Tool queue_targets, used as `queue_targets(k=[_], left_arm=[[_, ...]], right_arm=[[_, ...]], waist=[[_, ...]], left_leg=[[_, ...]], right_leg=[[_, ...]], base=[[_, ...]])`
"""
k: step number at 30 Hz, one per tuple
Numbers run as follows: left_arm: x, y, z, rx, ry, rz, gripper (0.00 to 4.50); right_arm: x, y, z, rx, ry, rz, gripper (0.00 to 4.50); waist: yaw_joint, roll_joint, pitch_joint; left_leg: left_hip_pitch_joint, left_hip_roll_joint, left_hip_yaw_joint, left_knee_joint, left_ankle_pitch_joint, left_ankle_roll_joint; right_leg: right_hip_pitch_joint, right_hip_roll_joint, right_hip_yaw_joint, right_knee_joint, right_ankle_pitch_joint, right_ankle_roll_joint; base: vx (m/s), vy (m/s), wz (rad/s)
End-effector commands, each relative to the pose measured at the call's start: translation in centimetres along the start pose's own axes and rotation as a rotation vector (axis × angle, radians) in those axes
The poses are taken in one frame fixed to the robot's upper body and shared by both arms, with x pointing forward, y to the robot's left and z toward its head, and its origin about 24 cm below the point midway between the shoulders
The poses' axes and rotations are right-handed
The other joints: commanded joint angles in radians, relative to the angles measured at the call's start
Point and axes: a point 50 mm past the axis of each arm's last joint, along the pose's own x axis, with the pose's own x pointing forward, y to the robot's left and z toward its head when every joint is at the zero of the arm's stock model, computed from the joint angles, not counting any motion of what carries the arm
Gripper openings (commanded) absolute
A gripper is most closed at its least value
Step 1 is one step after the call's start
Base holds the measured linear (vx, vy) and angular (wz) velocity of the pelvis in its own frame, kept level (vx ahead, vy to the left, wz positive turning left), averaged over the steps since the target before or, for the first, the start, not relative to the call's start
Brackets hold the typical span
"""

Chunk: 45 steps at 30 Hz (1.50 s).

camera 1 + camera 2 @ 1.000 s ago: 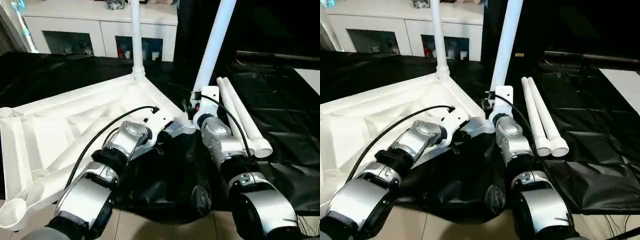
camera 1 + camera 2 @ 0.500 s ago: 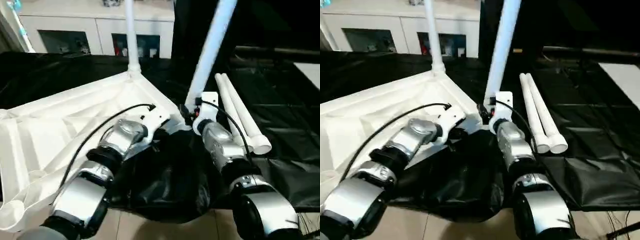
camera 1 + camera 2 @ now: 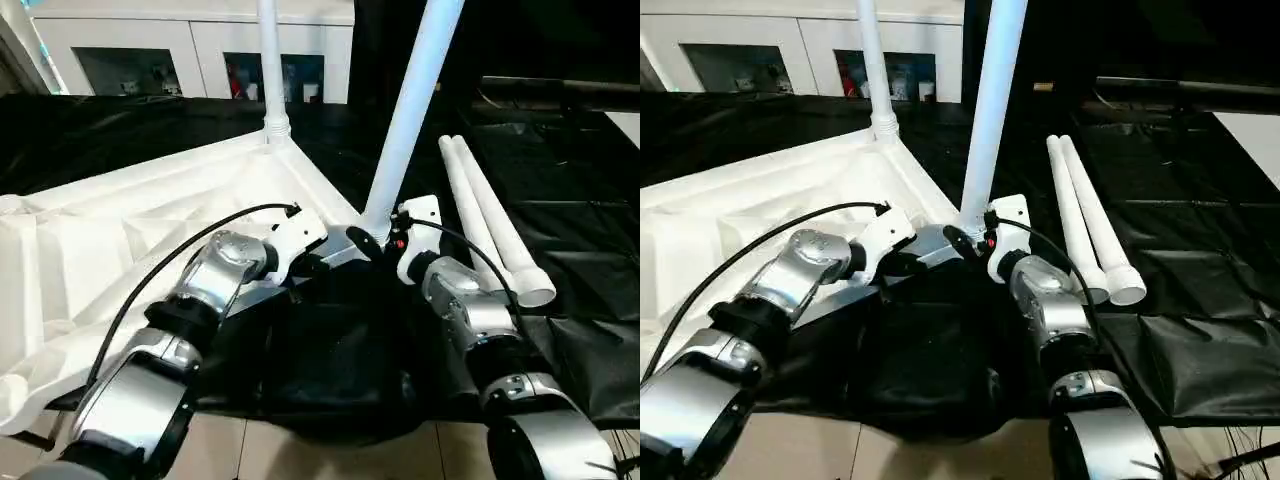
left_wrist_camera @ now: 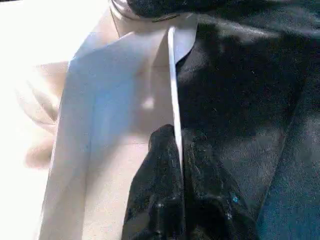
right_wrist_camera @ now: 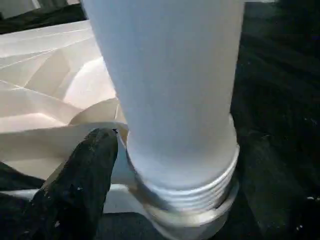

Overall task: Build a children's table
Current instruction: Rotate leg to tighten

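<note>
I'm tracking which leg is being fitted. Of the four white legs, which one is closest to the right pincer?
The leaning leg at the tabletop's near corner, right beside the right pincer. Another leg stands at the far corner; two spare legs lie flat.

The white tabletop [image 3: 150,240] lies upside down, ribbed underside up. One tapered white leg [image 3: 270,70] stands upright in its far corner socket; a second leg [image 3: 410,110] rises, slightly tilted, from the near corner. Two more legs [image 3: 490,220] lie side by side, touching, nearby.

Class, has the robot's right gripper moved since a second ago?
Yes: the right gripper has drawn back toward the robot, judged against the two loose white tube legs lying beside it.
</note>
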Motion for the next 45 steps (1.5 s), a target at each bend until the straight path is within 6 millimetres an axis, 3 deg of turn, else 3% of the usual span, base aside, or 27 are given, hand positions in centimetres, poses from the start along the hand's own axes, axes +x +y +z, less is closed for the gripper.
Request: queue_targets(k=[1,4,6,13,17,22,29,39,45], left_arm=[[-0.2,-0.7,-0.3,0.045,-0.004,-0.071,0.00],[-0.8,-1.3,-0.4,0.066,-0.024,-0.157,0.00],[-0.9,-1.4,-0.5,0.080,-0.027,-0.169,0.00],[-1.5,-1.7,-0.9,0.093,-0.040,-0.223,0.00],[-2.1,-2.2,-1.2,0.101,-0.040,-0.286,0.00],[-2.4,-2.2,-1.3,0.109,-0.036,-0.299,0.00],[-2.6,-2.3,-1.3,0.110,-0.032,-0.311,0.00],[-2.7,-2.5,-1.6,0.108,-0.024,-0.330,0.00],[-2.8,-2.5,-1.6,0.108,-0.020,-0.334,0.00]], right_arm=[[-0.4,0.0,0.3,-0.035,0.000,0.046,3.72],[-1.2,-0.2,0.5,-0.080,0.009,0.120,3.72],[-1.5,-0.2,0.5,-0.088,0.011,0.137,3.72],[-2.6,-0.5,0.3,-0.140,0.024,0.232,3.72],[-3.7,-0.4,0.0,-0.200,0.060,0.332,3.72],[-4.2,-0.7,-0.2,-0.212,0.079,0.356,3.72],[-4.5,-0.7,-0.4,-0.210,0.084,0.388,3.72],[-4.6,-0.5,-0.8,-0.210,0.093,0.410,2.86],[-4.7,-0.3,-1.2,-0.202,0.108,0.422,2.71]], waist=[[0.005,0.000,-0.064],[0.010,-0.002,-0.068],[0.013,-0.001,-0.068],[0.022,0.002,-0.064],[0.027,0.000,-0.067],[0.028,0.001,-0.066],[0.029,-0.001,-0.069],[0.030,-0.001,-0.071],[0.030,-0.002,-0.070]], left_leg=[[0.005,0.018,0.008,-0.045,0.023,0.121],[0.003,0.019,0.009,-0.039,0.055,0.133],[0.007,0.020,0.010,-0.038,0.059,0.139],[0.009,0.025,0.016,-0.040,-0.005,0.101],[0.006,0.024,0.015,-0.036,0.008,0.102],[0.007,0.025,0.015,-0.037,-0.016,0.094],[0.005,0.022,0.015,-0.032,0.013,0.104],[0.005,0.022,0.015,-0.028,0.021,0.117],[0.005,0.022,0.015,-0.027,0.004,0.109]], right_leg=[[0.073,-0.060,0.027,-0.039,0.321,-0.318],[0.079,-0.058,0.027,-0.031,0.369,-0.320],[0.074,-0.057,0.026,-0.030,0.381,-0.321],[0.070,-0.058,0.026,-0.034,0.267,-0.317],[0.073,-0.056,0.025,-0.029,0.300,-0.308],[0.069,-0.057,0.024,-0.032,0.249,-0.308],[0.070,-0.056,0.024,-0.026,0.280,-0.311],[0.070,-0.056,0.023,-0.023,0.283,-0.319],[0.069,-0.056,0.024,-0.025,0.251,-0.317]], base=[[0.000,0.000,0.00],[0.000,0.000,0.00],[0.000,0.000,0.00],[0.000,0.000,0.00],[0.000,0.000,0.00],[0.000,0.000,0.00],[0.000,0.000,0.00],[0.000,0.000,0.00],[0.000,0.000,0.00]])
